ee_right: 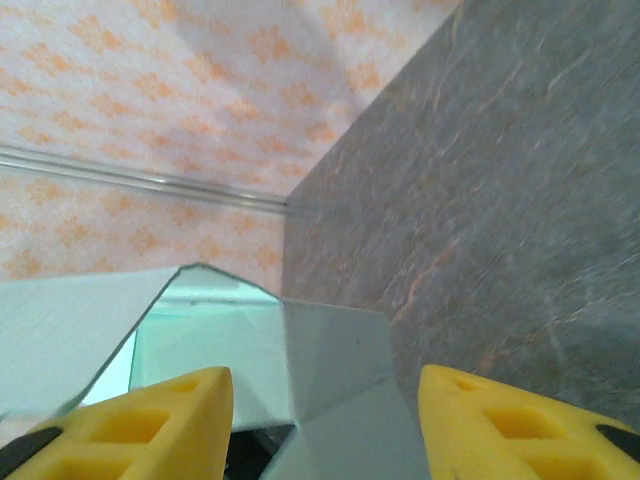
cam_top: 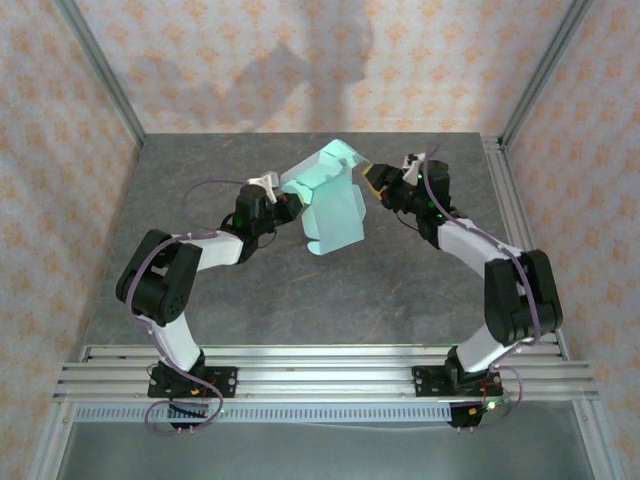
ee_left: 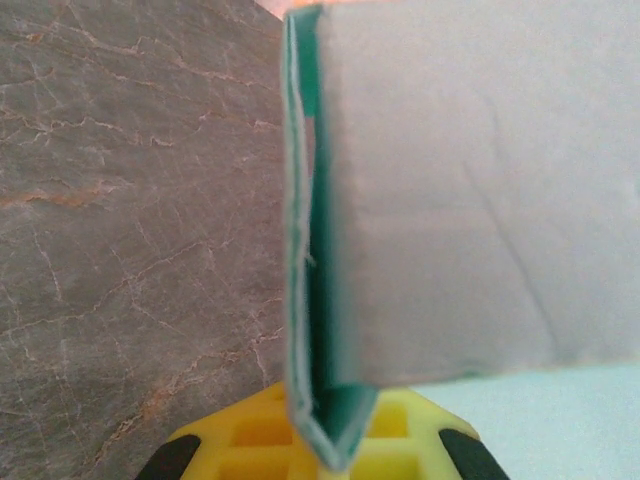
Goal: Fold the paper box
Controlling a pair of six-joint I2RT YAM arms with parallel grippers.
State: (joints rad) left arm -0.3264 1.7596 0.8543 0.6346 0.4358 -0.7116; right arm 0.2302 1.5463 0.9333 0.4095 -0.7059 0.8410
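Two claws on one paper box (cam_top: 335, 210)
Pinched steady in left claw (ee_left: 325, 440); flap (ee_right: 340, 370) straddled by released right claw (ee_right: 322, 385), probably for creasing.

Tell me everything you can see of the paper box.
The paper box is pale mint-green thin card, partly folded, its panels creased at angles with a darker green inside. It is over the middle of the grey table, between the arms. The left gripper is shut on a folded edge at its left; the right gripper, open, straddles a flap at its right.
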